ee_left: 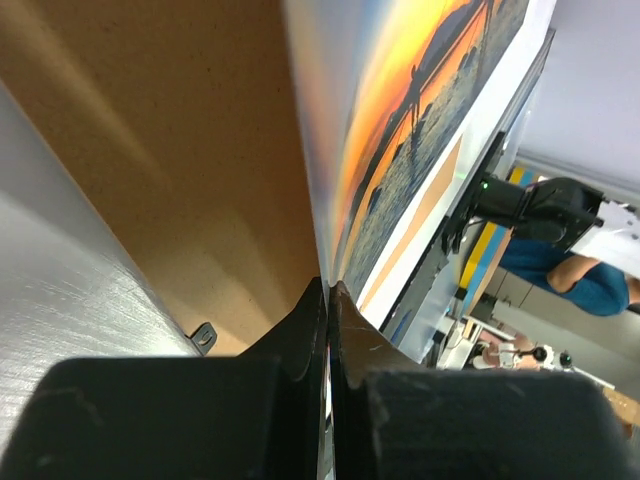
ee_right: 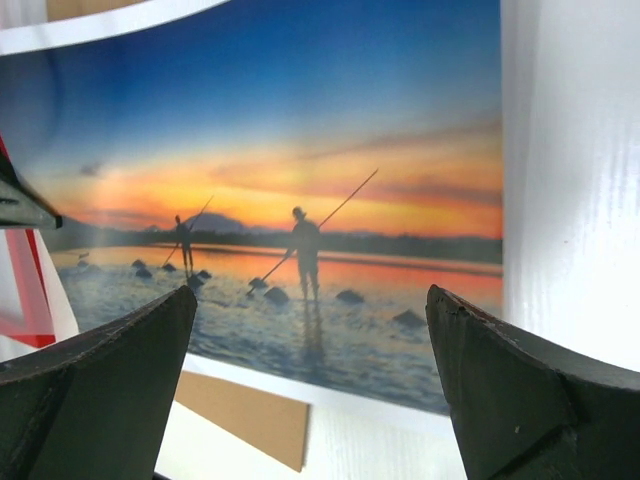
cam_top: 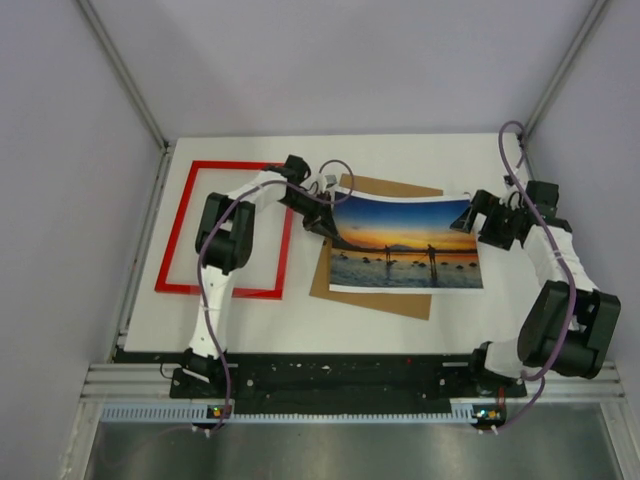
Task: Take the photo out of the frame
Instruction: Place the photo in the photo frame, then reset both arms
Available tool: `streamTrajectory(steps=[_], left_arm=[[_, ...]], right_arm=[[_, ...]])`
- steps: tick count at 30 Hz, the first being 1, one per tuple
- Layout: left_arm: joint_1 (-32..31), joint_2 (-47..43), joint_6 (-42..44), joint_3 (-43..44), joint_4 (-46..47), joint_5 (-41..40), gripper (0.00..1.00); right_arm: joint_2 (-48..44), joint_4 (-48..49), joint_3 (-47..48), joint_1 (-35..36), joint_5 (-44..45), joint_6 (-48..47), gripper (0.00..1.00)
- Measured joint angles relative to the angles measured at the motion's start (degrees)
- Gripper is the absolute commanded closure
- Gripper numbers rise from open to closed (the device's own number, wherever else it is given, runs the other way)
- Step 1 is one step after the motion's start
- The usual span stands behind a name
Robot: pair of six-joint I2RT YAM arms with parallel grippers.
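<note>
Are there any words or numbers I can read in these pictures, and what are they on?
None: no words or numbers can be read.
The photo, the frame and the backing board show no writing.
Two tiny coloured tags at the near edge are too small to read.
</note>
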Motion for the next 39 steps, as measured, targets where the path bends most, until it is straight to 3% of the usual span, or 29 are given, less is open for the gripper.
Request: streamTrajectory(steps=[3,19,26,33,39], left_arm=[[-0.2,0.6,2.6,0.3,-1.9,0.1,1.0],[0.2,-1.4,6.8,0.8,-5.5,-3.7,0.02],[0.6,-5.5,7.3,1.5,-7.0,-7.8,0.02],[0.7,-8.8,8.7,11.5,-11.8,-10.2,0.02],[0.9,-20.8,11.7,14.6,-14.2,-16.3,0.02]], right_arm=[[-0.3,-0.2,0.0,-1.8,0.4,-1.0,0.01],[-0.3,-1.1,1.6,-3.9,0.4,-2.8,0.01],[-0.6,-1.7,4.0,-4.3,0.0,-3.4,0.01],[-1.6,-3.7,7.9,-4.4,-0.2,-5.8,0.01],[-6.3,-4.2,10.5,-4.7,-1.4,-9.2,0.01]])
